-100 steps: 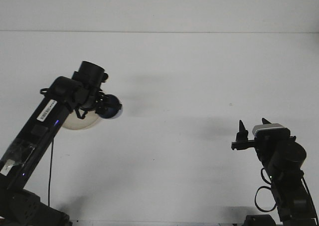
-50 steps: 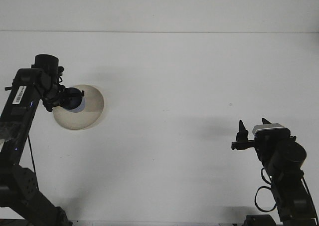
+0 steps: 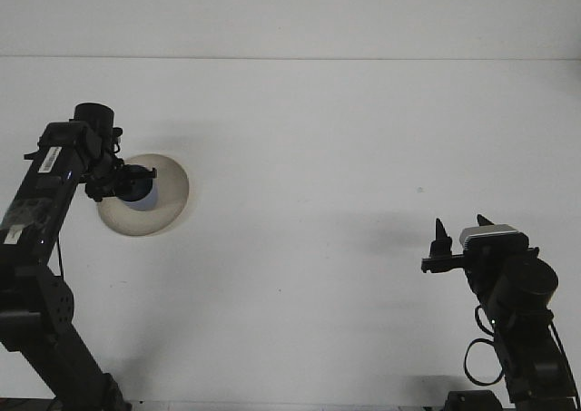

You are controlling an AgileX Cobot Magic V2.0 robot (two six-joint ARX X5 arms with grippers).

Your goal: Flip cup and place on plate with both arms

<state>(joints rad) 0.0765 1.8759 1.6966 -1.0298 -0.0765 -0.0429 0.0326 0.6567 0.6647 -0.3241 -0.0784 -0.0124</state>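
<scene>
White table (image 3: 300,275) lies bare and wide between the arms. Nearest, the right gripper (image 3: 461,230) stands at the lower right, prongs spread, holding nothing. A barcode label (image 3: 49,158), unreadable, marks the left arm. Farther back, the left gripper (image 3: 121,183) grips the dark blue cup (image 3: 138,190) over the cream plate (image 3: 168,193).
</scene>
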